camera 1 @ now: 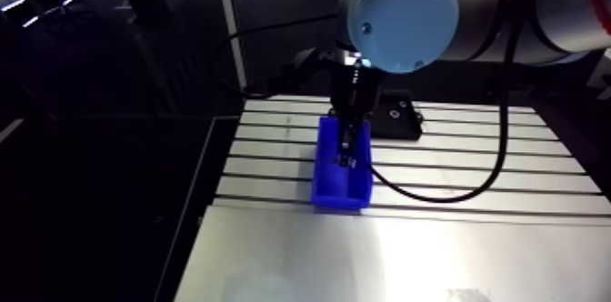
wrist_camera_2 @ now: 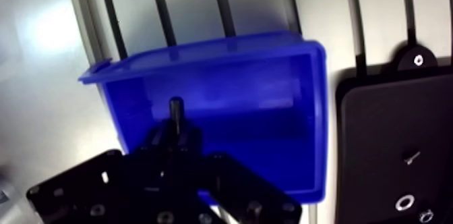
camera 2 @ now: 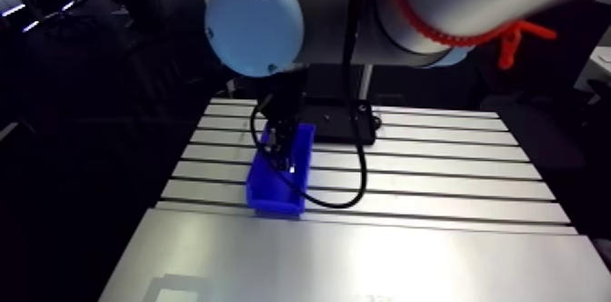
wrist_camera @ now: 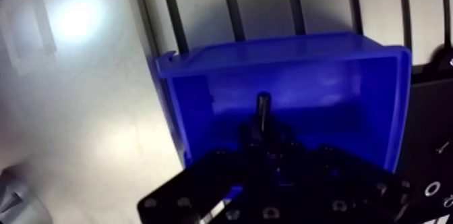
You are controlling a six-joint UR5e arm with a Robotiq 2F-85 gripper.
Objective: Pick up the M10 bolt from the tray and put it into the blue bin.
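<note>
Claw [wrist_camera: 268, 144] clamped on bolt [wrist_camera: 261, 110], one end poking out over the blue bin [wrist_camera: 283, 46]. Probably steel: stiff, dense, slick. Best gripped mid-shank.

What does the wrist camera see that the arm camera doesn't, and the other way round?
Only the wrist view shows the M10 bolt, a dark rod pinched in the gripper and poking out over the inside of the blue bin. It also shows small metal bits on the black tray. Only the arm view shows the arm's big light-blue joint cap. Both show the gripper lowered at the blue bin, with the black tray beside the bin.
</note>
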